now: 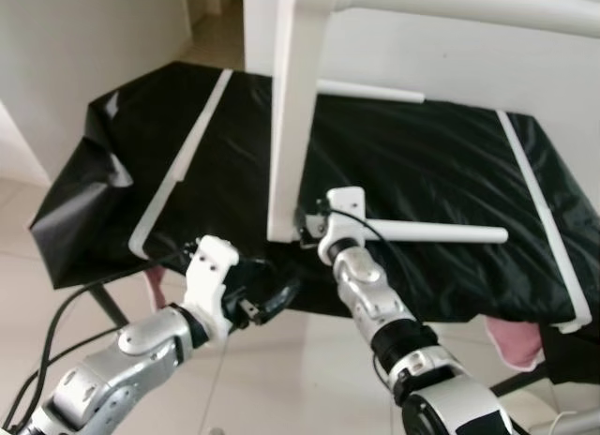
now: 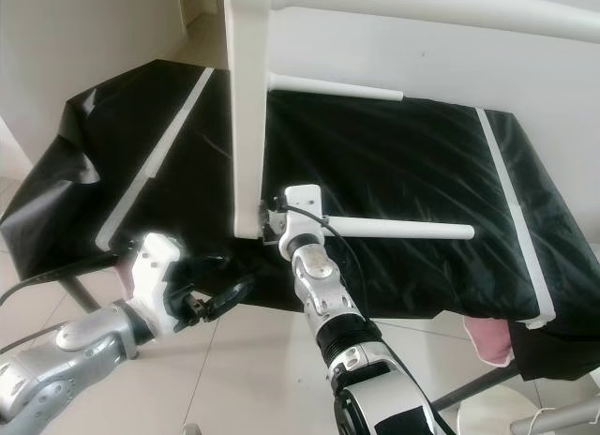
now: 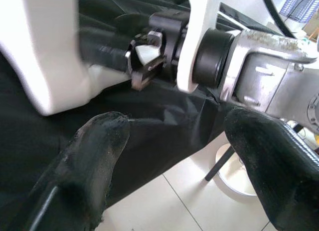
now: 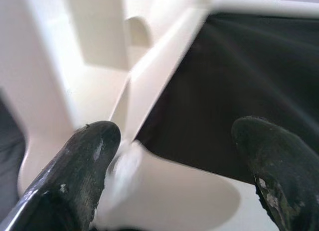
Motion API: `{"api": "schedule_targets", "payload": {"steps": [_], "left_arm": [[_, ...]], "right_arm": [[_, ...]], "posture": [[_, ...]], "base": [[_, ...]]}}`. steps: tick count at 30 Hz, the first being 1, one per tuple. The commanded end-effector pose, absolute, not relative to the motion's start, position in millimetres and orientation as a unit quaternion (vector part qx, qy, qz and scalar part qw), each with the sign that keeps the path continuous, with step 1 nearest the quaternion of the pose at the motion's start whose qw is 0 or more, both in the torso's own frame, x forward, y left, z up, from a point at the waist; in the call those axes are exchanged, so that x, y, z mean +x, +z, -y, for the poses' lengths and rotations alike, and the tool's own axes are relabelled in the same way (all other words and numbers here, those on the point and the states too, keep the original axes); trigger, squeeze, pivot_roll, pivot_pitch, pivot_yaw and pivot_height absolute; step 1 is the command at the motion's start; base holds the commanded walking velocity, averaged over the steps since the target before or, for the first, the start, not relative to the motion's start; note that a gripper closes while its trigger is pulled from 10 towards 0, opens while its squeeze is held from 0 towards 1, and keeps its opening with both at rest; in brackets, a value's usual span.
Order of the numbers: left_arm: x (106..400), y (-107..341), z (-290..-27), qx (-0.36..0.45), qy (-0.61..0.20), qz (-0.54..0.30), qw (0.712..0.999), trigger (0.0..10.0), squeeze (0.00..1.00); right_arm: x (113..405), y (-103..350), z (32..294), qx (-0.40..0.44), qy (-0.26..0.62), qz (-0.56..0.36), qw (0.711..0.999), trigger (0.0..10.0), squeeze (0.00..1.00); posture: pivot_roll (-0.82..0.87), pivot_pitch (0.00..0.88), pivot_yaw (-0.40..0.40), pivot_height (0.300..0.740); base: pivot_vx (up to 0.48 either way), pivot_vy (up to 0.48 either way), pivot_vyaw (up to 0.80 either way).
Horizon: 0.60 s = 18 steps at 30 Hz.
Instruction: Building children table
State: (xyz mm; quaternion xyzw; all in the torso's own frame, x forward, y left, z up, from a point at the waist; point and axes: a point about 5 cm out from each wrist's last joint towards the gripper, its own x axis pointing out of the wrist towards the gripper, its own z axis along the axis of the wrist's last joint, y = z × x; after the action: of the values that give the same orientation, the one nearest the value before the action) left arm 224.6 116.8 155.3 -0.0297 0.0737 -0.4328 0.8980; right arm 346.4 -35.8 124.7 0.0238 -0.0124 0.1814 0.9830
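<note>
**Left eye view: both end effectors at the foot of the white tabletop**

Left eye view shows a counter draped in black plastic sheeting with white tape strips running along it. A white children's tabletop stands on its edge on the counter, its top joined to a white table leg that crosses the view at 1 o'clock. A white table leg lies flat on the black sheeting, pointing toward 3 o'clock from the tabletop's foot. Another white leg sticks out sideways from the tabletop higher up, toward the far side of the counter.

The right end effector sits at the foot of the tabletop, its white wrist block just beside the near end of the lying leg. In the right wrist view its two black fingers stand wide apart, with the white tabletop and frame between and beyond them, blurred; nothing is gripped.

The left end effector hovers at 7 o'clock from the tabletop's foot, below the counter edge over the pale tiled floor. The left wrist view shows its fingers spread wide and holding nothing, facing the tabletop's foot and the right wrist.

Pink cloth hangs below the counter at 4 o'clock.
</note>
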Motion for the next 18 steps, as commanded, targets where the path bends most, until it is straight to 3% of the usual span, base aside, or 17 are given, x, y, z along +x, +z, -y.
{"api": "schedule_targets", "payload": {"steps": [1,11,18], "left_arm": [[215.4,155.4,-111.3,-0.032,-0.537,-0.076,0.840,10.0,0.00],[216.4,155.2,-110.4,-0.031,-0.539,-0.074,0.838,10.0,0.00],[217.3,153.1,-109.6,-0.025,-0.540,-0.074,0.838,10.0,0.00]], "right_arm": [[340.0,120.1,18.6,0.021,0.226,0.002,0.974,10.0,0.00],[327.4,120.0,-5.2,0.016,0.320,0.015,0.947,10.0,0.00],[328.8,116.1,14.2,0.014,0.307,0.026,0.951,10.0,0.00]], "posture": [[0.12,0.029,-0.054,0.740],[0.11,0.027,-0.057,0.740],[0.10,0.030,-0.057,0.740]], "base": [[0.000,0.000,0.00],[0.000,0.000,0.00],[0.000,0.000,0.00]]}}
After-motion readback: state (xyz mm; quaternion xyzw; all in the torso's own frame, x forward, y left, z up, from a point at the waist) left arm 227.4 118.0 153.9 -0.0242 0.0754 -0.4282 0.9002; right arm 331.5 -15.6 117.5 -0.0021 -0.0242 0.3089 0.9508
